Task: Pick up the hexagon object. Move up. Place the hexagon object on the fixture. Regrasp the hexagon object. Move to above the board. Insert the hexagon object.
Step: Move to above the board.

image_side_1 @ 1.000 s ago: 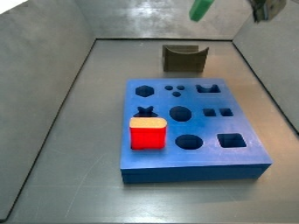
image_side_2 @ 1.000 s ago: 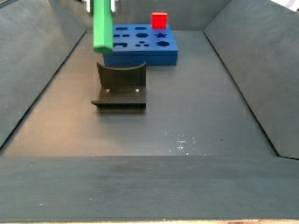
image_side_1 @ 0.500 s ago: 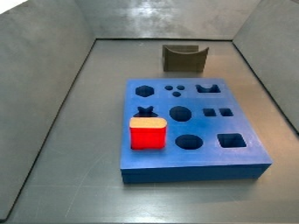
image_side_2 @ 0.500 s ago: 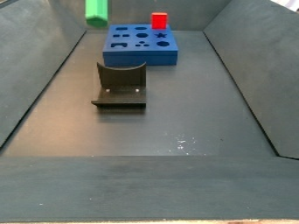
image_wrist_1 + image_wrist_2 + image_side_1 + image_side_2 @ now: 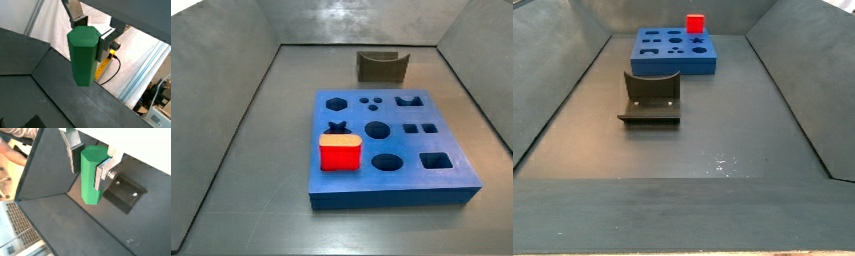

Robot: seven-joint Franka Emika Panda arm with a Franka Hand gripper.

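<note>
Pincer: the pincer (image 5: 91,31) shows only in both wrist views; its silver plates pinch the upper end of the hexagon object (image 5: 83,55), one dark-padded finger (image 5: 73,150) on each side. It is out of frame in both side views now.
Hexagon object: a bright green hexagonal bar, hanging lengthwise below the fingers, also seen in a wrist view (image 5: 91,174). It touches nothing but the pads.
What changed: a second ago the green bar and pincer showed at the 12 o'clock edge of both side views; half a second ago only the bar's lower tip remained in one of them; now neither side view shows it. I read that as the arm having risen clear of the counter, so the pick-up is done and the move up looks about finished.
Fixture: the dark olive holder with the notch in its top stands on the grey floor, at 12 o'clock from the board in a side view (image 5: 382,67), and nearer the camera than the board in a side view (image 5: 651,95). Its notch is empty. A wrist view shows it below the bar (image 5: 125,194).
Board: the blue board (image 5: 392,155) lies flat; its hexagon hole sits at about 10 o'clock on its face.
Red block: the red block (image 5: 339,154) stands on the board at about 8 o'clock.
Next, judged: lower the bar into the fixture's notch.
</note>
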